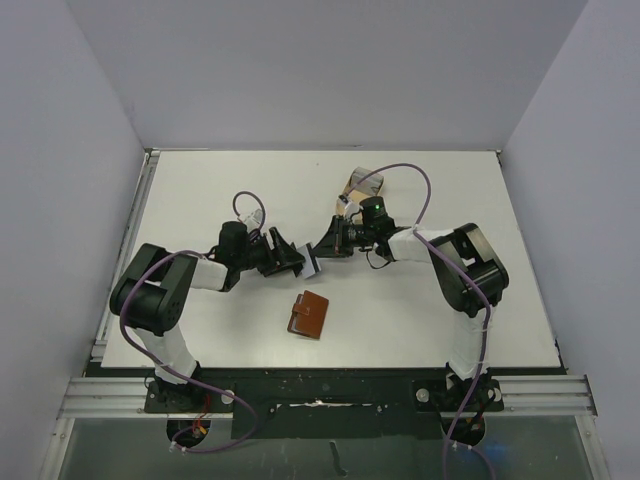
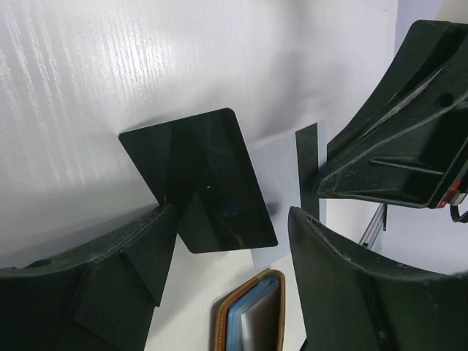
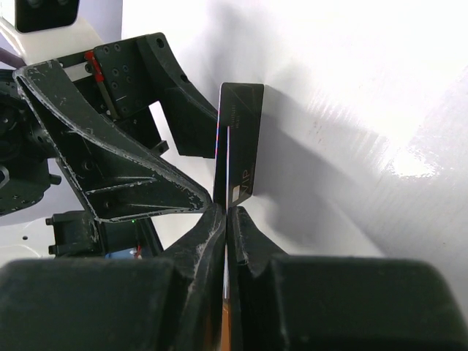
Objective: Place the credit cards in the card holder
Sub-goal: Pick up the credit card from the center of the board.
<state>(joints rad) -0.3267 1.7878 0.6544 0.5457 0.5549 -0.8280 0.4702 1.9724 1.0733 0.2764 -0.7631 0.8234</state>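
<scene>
The card holder [image 1: 308, 315] is a reddish-brown wallet lying on the white table near the front. It lies closed, its blue slots showing at one edge in the left wrist view [image 2: 252, 314]. My right gripper [image 1: 320, 250] is shut on a pale grey credit card [image 3: 245, 146] with a dark stripe, held upright and seen almost edge-on [image 3: 227, 210]. My left gripper [image 1: 296, 258] faces it, open [image 2: 230, 219]. A dark glossy card [image 2: 197, 179] stands between its fingers, one corner against the left finger [image 2: 110, 278]. A narrow dark strip [image 2: 308, 168] sits at the right gripper's tips; it is the stripe on the pale grey card.
A tan tray [image 1: 353, 181] with something pale grey in it sits at the back, behind the right gripper. White walls close in the table on three sides. A metal rail [image 1: 320, 395] runs along the near edge.
</scene>
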